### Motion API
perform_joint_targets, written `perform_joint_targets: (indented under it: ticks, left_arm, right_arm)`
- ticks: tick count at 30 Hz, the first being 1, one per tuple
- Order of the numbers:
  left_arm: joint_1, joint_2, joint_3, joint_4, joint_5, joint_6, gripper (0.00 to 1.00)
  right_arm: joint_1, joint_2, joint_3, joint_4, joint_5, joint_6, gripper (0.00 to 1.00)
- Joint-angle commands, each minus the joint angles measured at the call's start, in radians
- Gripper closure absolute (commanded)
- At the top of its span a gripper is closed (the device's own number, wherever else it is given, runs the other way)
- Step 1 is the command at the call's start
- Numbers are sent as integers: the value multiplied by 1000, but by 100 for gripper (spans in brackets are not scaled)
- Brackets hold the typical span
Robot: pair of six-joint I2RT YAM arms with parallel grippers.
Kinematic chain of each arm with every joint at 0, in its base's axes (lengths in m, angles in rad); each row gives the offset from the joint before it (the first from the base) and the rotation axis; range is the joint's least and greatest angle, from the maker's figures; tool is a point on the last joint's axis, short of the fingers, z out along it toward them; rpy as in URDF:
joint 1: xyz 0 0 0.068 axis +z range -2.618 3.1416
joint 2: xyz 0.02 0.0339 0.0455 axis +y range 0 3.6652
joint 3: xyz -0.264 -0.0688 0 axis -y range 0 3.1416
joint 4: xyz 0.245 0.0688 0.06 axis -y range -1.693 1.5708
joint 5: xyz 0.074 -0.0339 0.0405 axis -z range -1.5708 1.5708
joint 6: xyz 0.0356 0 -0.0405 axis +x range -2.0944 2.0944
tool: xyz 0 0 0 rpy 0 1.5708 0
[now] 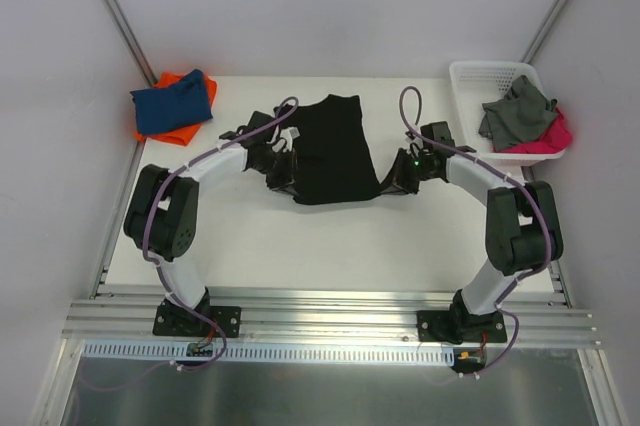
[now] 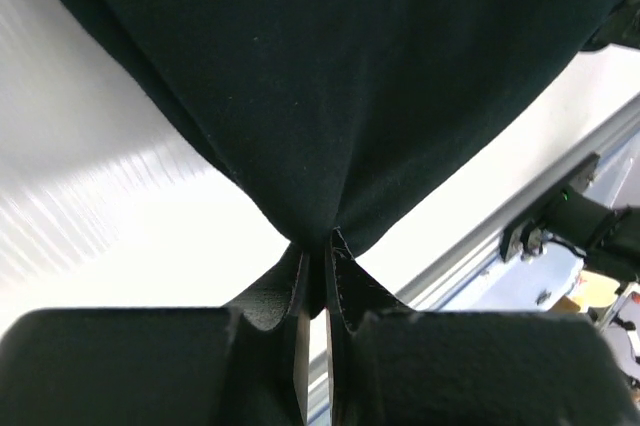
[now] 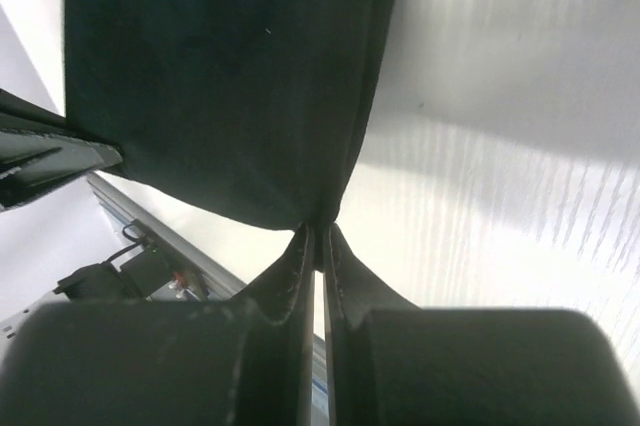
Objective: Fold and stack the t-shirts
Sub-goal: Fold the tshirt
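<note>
Wrist views: my left gripper (image 2: 318,251) and right gripper (image 3: 318,236) pinch black tee (image 1: 335,146) near corners. Limp, light cloth, so corners look like best hold.

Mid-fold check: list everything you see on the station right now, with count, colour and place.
black t-shirt: one, black, table centre
blue t-shirt: one, blue, far left corner, on the orange one
orange t-shirt: one, orange, far left corner, under the blue
basket: one, white, far right corner
grey cloth: one, grey, in basket
pink cloth: one, pink, in basket, partly under the grey
table: one, white
left pincer: one, black, shut on black t-shirt's left side
right pincer: one, black, shut on its right side
</note>
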Motion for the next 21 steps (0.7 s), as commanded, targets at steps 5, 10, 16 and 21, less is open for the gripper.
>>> perform_joint_targets:
  ticks: [5,10,16,21]
  left_arm:
    - [-18,-171,-59,-73,27,-8,100]
    - [-18,-221,-65,-93,27,-3,100]
    - [-15,-231,-30,-115,-2,4,100]
    - [11,-192,30,-119,-30,3,100]
  right_arm:
    - [-19,-144,-6,-34,-35,40,100]
    - [-19,-171,62,-48,-41,47,100]
    - [-18,-73,239,-30,-49,55,100]
    - [-15,58,413,-7,-41,52,100]
